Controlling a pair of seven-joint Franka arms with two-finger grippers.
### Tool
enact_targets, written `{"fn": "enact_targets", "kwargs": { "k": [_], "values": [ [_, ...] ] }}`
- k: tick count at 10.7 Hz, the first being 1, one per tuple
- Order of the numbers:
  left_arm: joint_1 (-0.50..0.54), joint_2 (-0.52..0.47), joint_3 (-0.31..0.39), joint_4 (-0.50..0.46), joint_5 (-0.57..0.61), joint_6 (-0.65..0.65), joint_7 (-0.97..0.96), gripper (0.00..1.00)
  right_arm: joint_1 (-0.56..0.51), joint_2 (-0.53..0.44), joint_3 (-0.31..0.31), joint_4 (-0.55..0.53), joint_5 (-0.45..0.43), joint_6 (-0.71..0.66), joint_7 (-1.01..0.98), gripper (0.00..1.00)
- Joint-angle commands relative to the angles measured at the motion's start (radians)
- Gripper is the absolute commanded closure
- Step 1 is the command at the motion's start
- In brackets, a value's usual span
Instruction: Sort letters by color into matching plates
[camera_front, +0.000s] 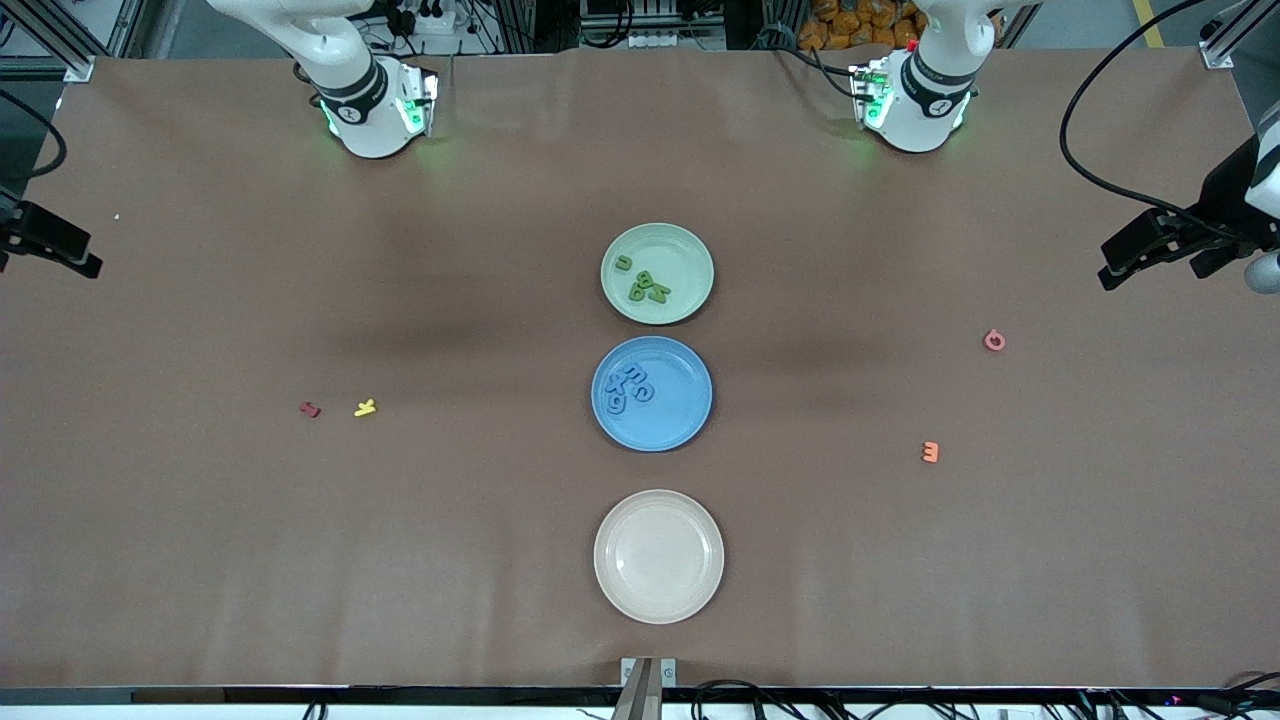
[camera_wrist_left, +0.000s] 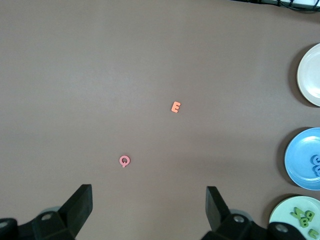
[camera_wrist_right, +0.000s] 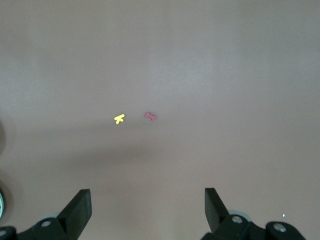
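So the sorting looks done: the green letters (camera_front: 648, 287) are piled in the mint green plate (camera_front: 690, 250), and the blue letters (camera_front: 630, 385) sit in the blue plate (camera_front: 675, 420), which is just nearer the front camera than the green one. Nearest of the three in that row is a white plate (camera_front: 658, 556) with nothing in it. The front view is the only one that gets all three plates whole; the left wrist view just clips them at its edge, though you can still make out green letters in the mint plate there. What that wrist view does show better is the strays at the left arm's end of the table: a pink letter (camera_wrist_left: 124, 160) that reads as a Q and an orange E (camera_wrist_left: 175, 107), well apart from each other. The right wrist view picks up the other pair, a yellow letter (camera_wrist_right: 119, 119) just beside a dark red one (camera_wrist_right: 150, 116), out toward the right arm's end. Both arms are out at the table's ends: the left gripper (camera_wrist_left: 149, 207) and the right gripper (camera_wrist_right: 148, 210) hang over bare tabletop, fingers spread wide, holding nothing.
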Motion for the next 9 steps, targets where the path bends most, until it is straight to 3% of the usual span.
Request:
{"fn": "enact_targets", "kwargs": {
  "k": [1,3,9],
  "values": [
    [-0.032,-0.022,0.009,-0.012,0.025,0.006,0.004,0.00,0.010,-0.018,0.002,-0.024,-0.004,0.009,0.013,0.00],
    [-0.086,-0.022,0.054,-0.012,0.025,0.000,0.000,0.00,0.023,-0.017,0.001,-0.021,-0.004,0.009,0.013,0.00],
    [-0.072,-0.007,0.046,-0.009,0.002,0.001,0.007,0.00,0.049,-0.013,-0.013,-0.018,-0.004,-0.001,0.072,0.00]
  ]
}}
